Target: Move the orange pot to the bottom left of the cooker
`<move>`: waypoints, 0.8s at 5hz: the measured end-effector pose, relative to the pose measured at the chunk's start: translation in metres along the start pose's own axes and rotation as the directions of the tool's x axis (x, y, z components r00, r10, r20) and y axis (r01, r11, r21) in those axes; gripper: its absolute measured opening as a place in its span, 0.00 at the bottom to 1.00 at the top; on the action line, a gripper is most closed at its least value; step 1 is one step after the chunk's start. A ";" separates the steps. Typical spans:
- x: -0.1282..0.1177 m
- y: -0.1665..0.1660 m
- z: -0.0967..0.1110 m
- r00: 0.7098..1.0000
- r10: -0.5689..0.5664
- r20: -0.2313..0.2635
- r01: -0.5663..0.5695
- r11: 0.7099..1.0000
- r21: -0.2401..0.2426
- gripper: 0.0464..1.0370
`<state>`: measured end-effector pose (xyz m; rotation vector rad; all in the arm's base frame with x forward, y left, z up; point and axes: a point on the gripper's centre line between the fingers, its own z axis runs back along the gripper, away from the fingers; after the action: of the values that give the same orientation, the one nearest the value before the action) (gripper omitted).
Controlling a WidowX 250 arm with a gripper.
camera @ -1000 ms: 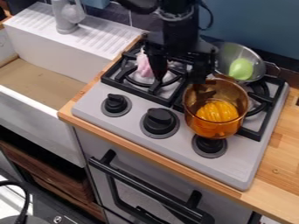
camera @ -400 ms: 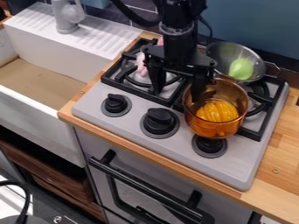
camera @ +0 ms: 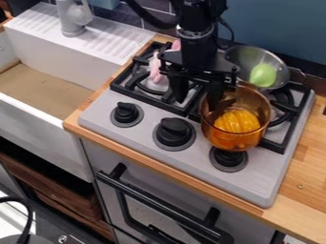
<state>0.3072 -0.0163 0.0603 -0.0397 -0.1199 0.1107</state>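
Note:
The black gripper point(camera: 199, 99) hangs at the left side of the orange pot, its fingers apart. One finger point(camera: 180, 89) is to the left of the pot, over the burner grate; the other reaches over the rim and appears to be inside the pot. The transparent orange pot point(camera: 235, 139) is upright at the right front of the cooker point(camera: 134, 136), partly above the right knob, with something yellow-orange in it. Part of its back left rim is hidden by the gripper.
Behind the pot, a metal pan point(camera: 239, 59) holds a light green object point(camera: 262, 75). A pink and white item point(camera: 155, 70) lies on the left burner. A white sink point(camera: 108, 46) borders the counter at left.
The gripper has shifted slightly over the last second, and its left finger now stands nearer the other one. The pot has stayed in place.

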 end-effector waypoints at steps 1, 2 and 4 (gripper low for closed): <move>0.003 0.000 0.002 1.000 0.022 0.000 -0.022 1.000 -0.010 0.34; 0.007 -0.001 0.005 1.000 0.018 0.002 -0.018 0.999 -0.026 0.13; 0.007 0.007 0.004 1.000 0.006 0.002 -0.006 0.999 -0.037 0.01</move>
<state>0.3133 -0.0083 0.0650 -0.0769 -0.1241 0.1149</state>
